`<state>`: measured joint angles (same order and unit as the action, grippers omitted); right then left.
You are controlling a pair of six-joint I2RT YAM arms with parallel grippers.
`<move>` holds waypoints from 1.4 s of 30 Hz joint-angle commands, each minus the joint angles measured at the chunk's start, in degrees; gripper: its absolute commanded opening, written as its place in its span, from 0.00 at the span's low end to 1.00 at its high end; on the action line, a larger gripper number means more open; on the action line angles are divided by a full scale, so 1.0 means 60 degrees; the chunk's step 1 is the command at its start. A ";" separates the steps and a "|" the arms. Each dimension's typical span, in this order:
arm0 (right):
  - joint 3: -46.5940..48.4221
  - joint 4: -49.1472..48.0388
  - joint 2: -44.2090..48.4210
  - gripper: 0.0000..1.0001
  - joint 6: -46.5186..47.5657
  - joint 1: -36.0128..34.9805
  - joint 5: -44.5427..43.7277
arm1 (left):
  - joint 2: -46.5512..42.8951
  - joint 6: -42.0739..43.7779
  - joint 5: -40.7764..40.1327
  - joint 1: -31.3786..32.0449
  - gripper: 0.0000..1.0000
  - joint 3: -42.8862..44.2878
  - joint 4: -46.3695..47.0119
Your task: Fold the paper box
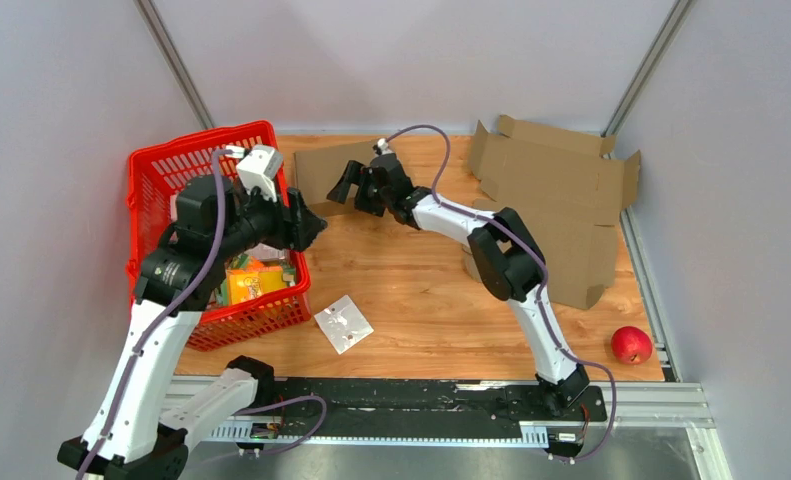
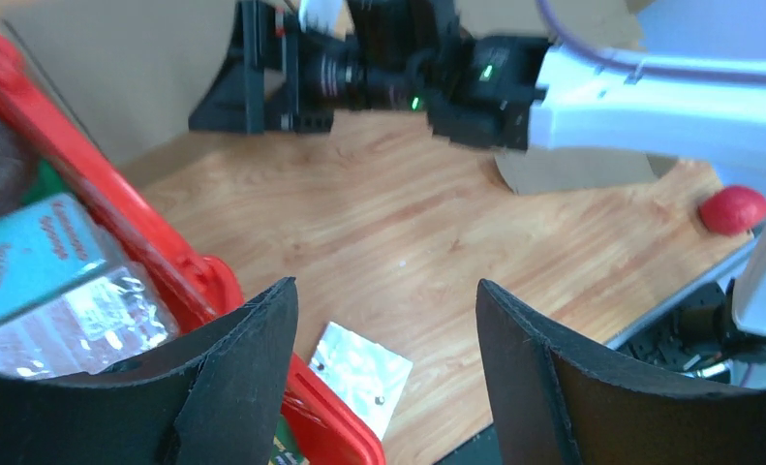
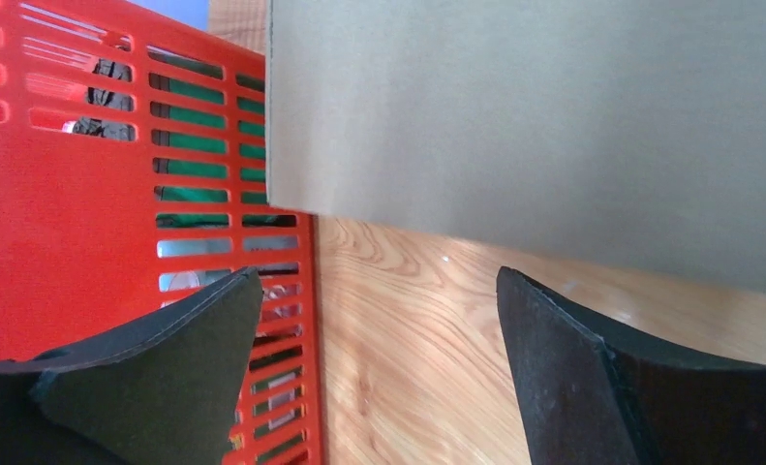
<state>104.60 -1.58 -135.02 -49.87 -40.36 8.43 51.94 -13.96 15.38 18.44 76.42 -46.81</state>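
The right gripper (image 1: 347, 187) is spread wide and holds nothing. The brown cardboard panel (image 1: 316, 172) stands just ahead of its fingertips, not between them, beside the red basket (image 1: 166, 165). The larger flattened box sheet (image 1: 561, 195) lies well behind it, near its elbow. The left gripper (image 1: 314, 228), also spread and empty, hangs at the basket's rim with the panel ahead of it.

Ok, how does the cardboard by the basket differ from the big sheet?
The small piece is a plain rectangle beside the red basket; the big sheet is much larger, with notched flaps. The open right claw is at the small piece, not the big sheet. Both are brown cardboard.
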 commanded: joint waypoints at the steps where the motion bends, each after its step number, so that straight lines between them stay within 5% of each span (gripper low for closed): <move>1: -0.1240 0.1272 0.2062 0.96 0.1161 0.0719 0.0104 | 0.0220 -0.0339 0.0134 0.0907 0.75 -0.0810 0.0519; 5: -0.4419 0.3871 0.5923 0.97 0.2142 0.1917 -0.0229 | 0.1050 -0.0765 -0.0291 0.2461 0.74 -0.1545 0.2477; 9: -0.6924 0.6223 0.9357 0.98 0.2671 0.3252 -0.2032 | 0.2823 -0.0487 -0.2296 0.4438 0.70 -0.1561 0.3844; 16: -0.8658 0.7792 1.4063 1.00 0.2480 0.5540 -0.2297 | 0.7378 -0.0793 -0.3470 0.6067 0.73 0.1435 0.3701; 19: -0.8337 0.8159 1.4898 1.00 0.2569 0.5598 -0.2328 | 0.9994 -0.1610 -0.2829 0.6126 0.73 0.3337 0.2489; 24: -0.7882 0.8248 1.5121 1.00 0.2891 0.5584 -0.2049 | 1.2141 -0.2521 -0.1318 0.6068 0.72 0.5584 0.1883; 34: -0.8277 0.7955 1.5106 1.00 0.3214 0.5599 -0.1785 | 1.2847 -0.3049 -0.1831 0.5878 0.61 0.5281 0.2233; 40: -0.8351 0.7911 1.5091 1.00 0.3272 0.5599 -0.1814 | 1.3359 -0.3505 -0.0410 0.5467 0.57 0.5178 0.2599; 42: -0.8336 0.7925 1.5091 1.00 0.3316 0.5599 -0.1800 | 1.3403 -0.3475 -0.0380 0.5453 0.46 0.5105 0.2790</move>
<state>54.87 47.29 -44.80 -31.42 -6.90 -2.66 131.31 -33.30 9.72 51.88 107.53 -33.23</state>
